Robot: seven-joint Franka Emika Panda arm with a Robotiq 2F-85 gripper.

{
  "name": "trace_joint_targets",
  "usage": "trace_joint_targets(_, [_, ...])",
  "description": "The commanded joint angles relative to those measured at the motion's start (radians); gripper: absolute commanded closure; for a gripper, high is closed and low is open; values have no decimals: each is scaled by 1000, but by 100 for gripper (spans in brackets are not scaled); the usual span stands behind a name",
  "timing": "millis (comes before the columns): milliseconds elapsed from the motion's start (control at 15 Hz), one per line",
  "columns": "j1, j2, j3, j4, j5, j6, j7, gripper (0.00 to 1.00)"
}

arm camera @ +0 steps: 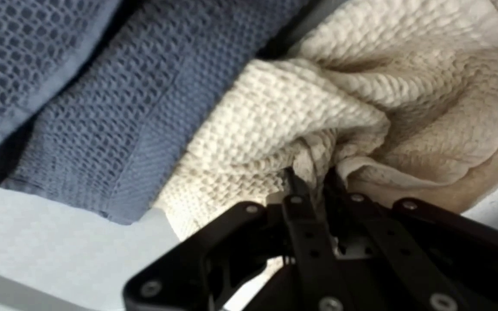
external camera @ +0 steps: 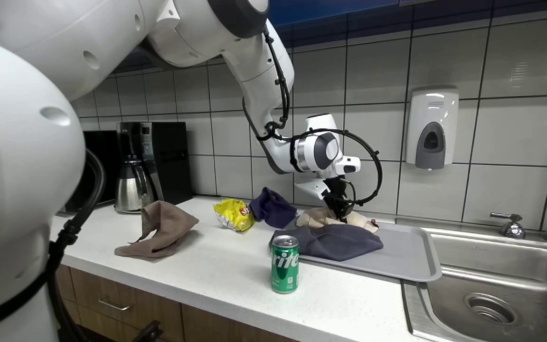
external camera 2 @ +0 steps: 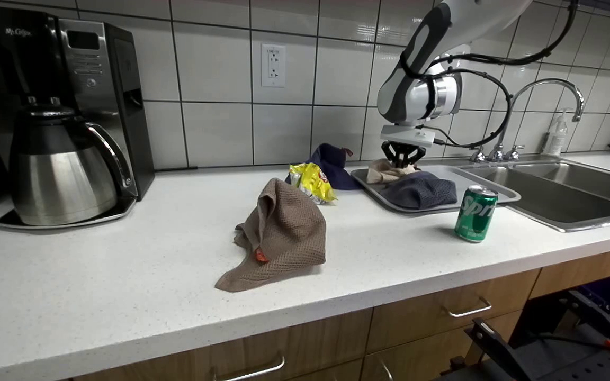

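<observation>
Evidently held: the cream waffle-weave cloth (arm camera: 335, 108), a bunched fold of it caught between the fingertips of the black two-fingered gripper (arm camera: 311, 177).
Gripper state: grasping that fold; in the wrist view the fingers stand close together, with fabric in the narrow gap between them.
Way from fingertips to cloth: no gap, as the cloth lies directly under and around the tips; its larger part spreads ahead and to the right in the wrist view, a smaller part to the left.
Pinched fold: roughly in line with the fingers, leading away from the palm.
Cloth's long axis: in an exterior view the crumpled heap stretches roughly along the white tiled wall (external camera: 511, 128), at the rear of the flat grey tray (external camera: 406, 247).
Slate-blue mesh-weave cloth (arm camera: 136, 116): just beside the cream one on the same tray, on the side away from the wall; whether the two overlap cannot be told.
Green metal soda can (external camera 2: 476, 214): standing on the white countertop (external camera 2: 125, 275) in front of the tray, near it but apart.
Beyond the tray's end away from the stainless-steel sink (external camera: 496, 247): a crinkled yellow snack bag (external camera: 234, 213) beside a bunched navy cloth (external camera: 273, 207), with a brown textured cloth (external camera 2: 284, 233) farther along.
</observation>
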Motion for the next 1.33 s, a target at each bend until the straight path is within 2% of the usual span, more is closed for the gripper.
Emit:
trace_joint_targets(0, [6,-61,-2,-42,12,-13,8,97])
trace_joint_targets(467, [37,-166,-16,-135,-4,9,26,97])
trace_joint_targets(1267, [139,-420,-57,-375,-86,47,103,97])
